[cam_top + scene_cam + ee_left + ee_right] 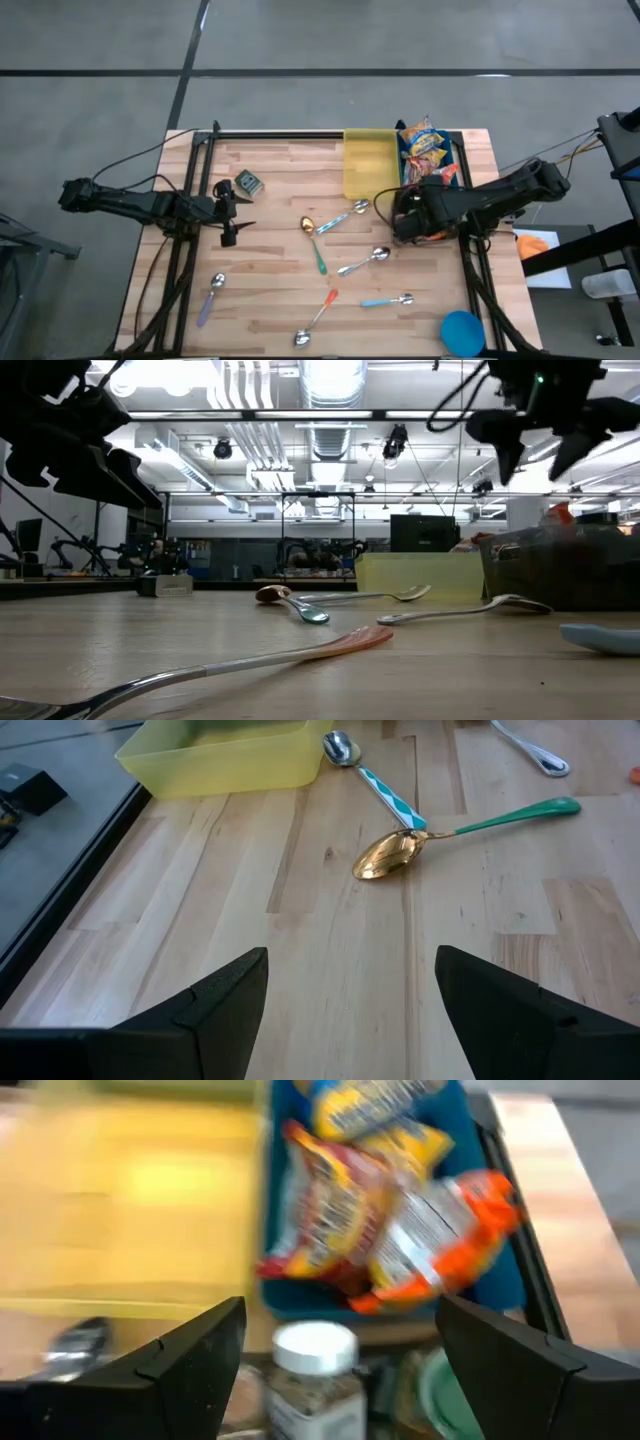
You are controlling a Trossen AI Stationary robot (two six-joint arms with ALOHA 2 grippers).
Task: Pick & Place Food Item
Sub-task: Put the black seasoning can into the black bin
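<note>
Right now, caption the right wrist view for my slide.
Open right gripper faces a blue bin of snack bags, white-capped jar nearest.

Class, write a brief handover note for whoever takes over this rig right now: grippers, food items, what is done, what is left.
Left gripper: open, empty, waiting over the table's left side.
Right gripper: open, empty, above the near end of the blue bin.
Snack bags lie in the blue bin; a white-capped jar stands just in front of it.
Yellow bin appears empty.
Done: nothing gripped.
Left: pick a food item and place it.
</note>
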